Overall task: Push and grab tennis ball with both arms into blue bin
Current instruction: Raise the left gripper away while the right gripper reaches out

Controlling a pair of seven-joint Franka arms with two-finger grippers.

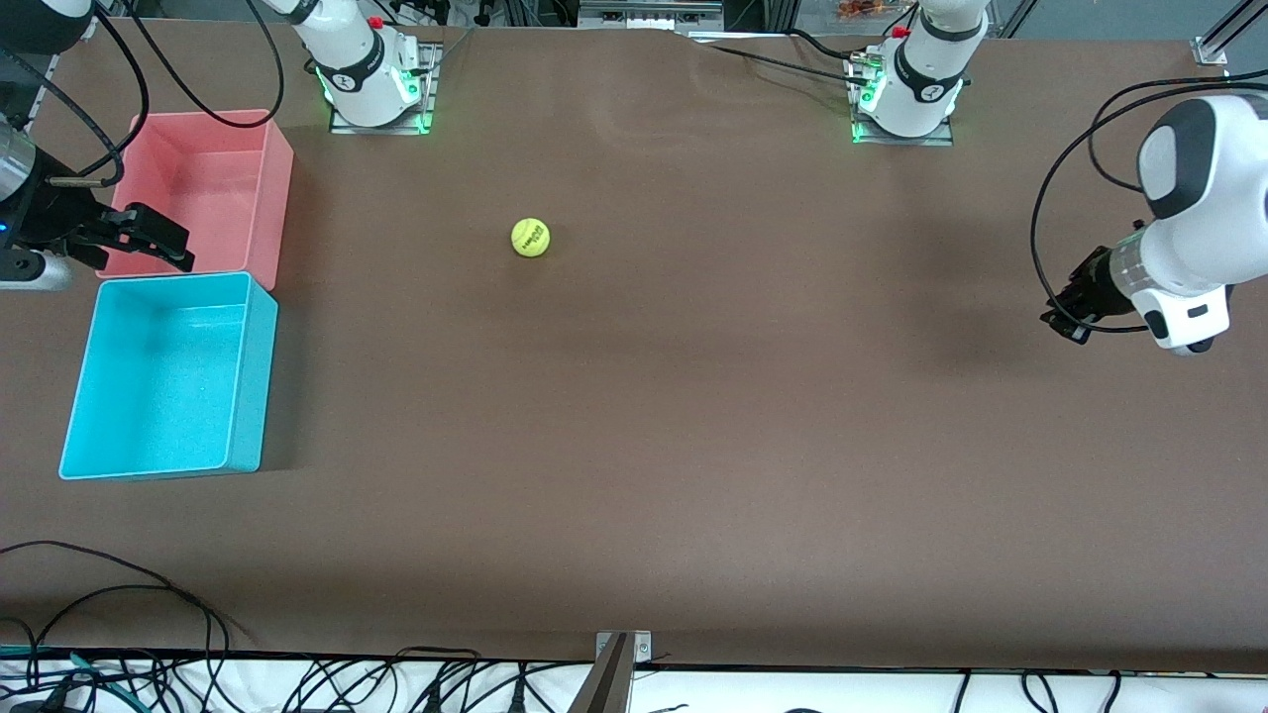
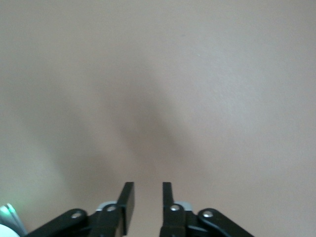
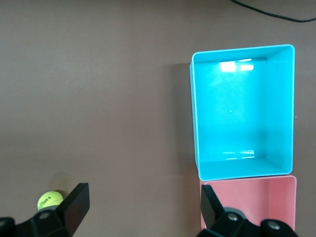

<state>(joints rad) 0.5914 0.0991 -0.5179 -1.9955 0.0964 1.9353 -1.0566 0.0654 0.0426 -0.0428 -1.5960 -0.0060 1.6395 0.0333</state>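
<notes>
Clearly the tennis ball lies nearer my right gripper, wide open and empty over the pink bin beside the blue bin; my left gripper moves, narrowly parted, empty

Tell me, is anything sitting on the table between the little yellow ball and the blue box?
No. In the front view, only bare brown table lies between the tennis ball and the blue bin. The right wrist view shows the same.
</notes>
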